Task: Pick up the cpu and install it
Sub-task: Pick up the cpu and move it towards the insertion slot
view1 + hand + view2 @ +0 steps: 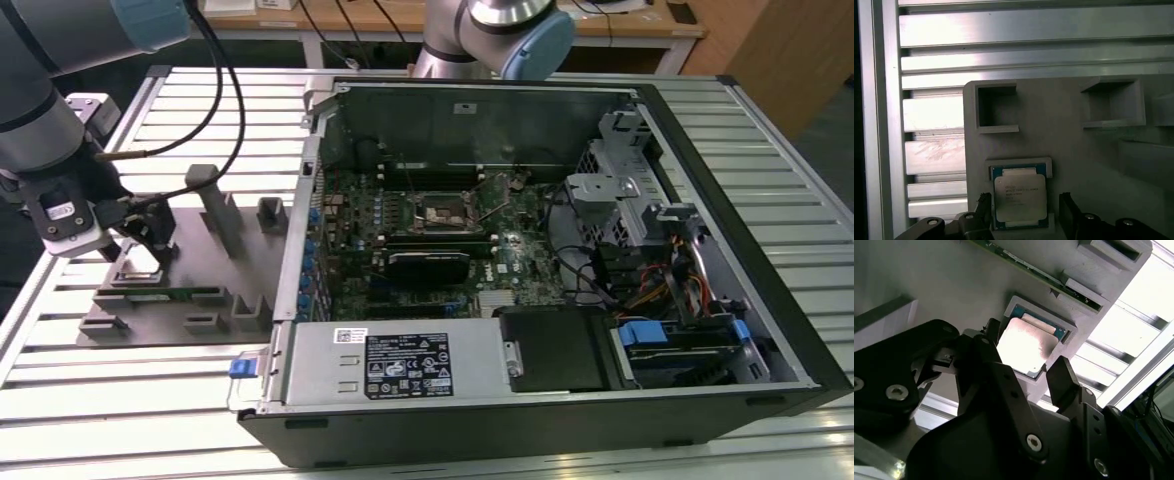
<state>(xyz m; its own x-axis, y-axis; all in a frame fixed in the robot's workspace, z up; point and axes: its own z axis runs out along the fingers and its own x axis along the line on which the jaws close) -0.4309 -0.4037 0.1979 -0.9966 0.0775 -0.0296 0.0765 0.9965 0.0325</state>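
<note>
The cpu lies flat in a shallow square pocket of the grey fixture plate, which rests on the slotted aluminium worktop. In the first wrist view its silver lid carries several lines of fine dark print, too small to read. In the second wrist view the cpu shows a bright glare on the lid and its green rim on two sides. In both wrist views the end effector has its black fingers apart, one on each side of the chip, close to its edges but not clamped on it. The exterior view shows the end effector low over the plate, and to that view's right an opened computer case with a white printed label.
</note>
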